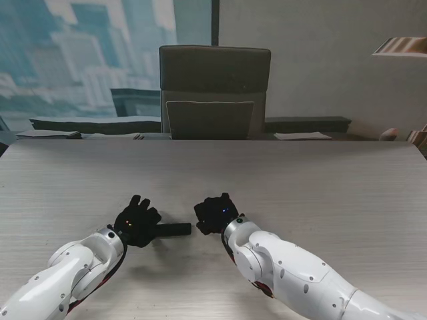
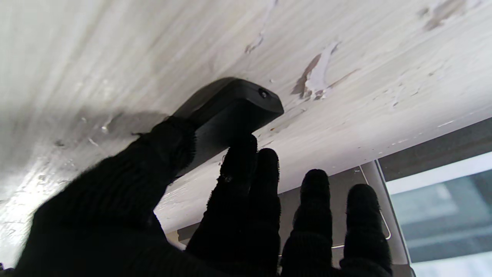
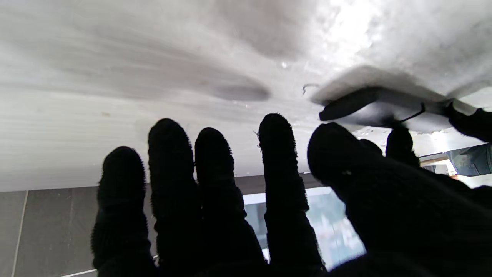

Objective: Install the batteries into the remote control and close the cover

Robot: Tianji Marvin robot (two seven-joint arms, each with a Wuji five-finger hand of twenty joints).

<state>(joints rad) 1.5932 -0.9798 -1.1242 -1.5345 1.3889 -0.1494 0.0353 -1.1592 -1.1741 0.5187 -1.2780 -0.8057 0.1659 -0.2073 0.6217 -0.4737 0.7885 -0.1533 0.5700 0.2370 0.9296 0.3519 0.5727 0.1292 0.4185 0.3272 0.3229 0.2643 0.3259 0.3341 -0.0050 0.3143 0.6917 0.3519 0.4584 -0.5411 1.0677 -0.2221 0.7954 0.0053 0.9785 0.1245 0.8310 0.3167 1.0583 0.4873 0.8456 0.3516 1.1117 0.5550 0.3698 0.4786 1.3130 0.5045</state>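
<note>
Your left robot hand (image 1: 137, 221) is gripping the remote control (image 1: 175, 230) on the worktop (image 1: 320, 193), your right robot hand (image 1: 215, 213) is hovering just beside it, fingers partly curled, holding nothing.

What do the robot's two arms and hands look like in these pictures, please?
Both arms are glossy white with rounded, bulbous shells and small dark dots on the casing; a thin red-and-black cable runs under each. The left hand and the right hand wear fuzzy black knitted gloves over five fingers, and small coloured lights glow on their backs.
</note>
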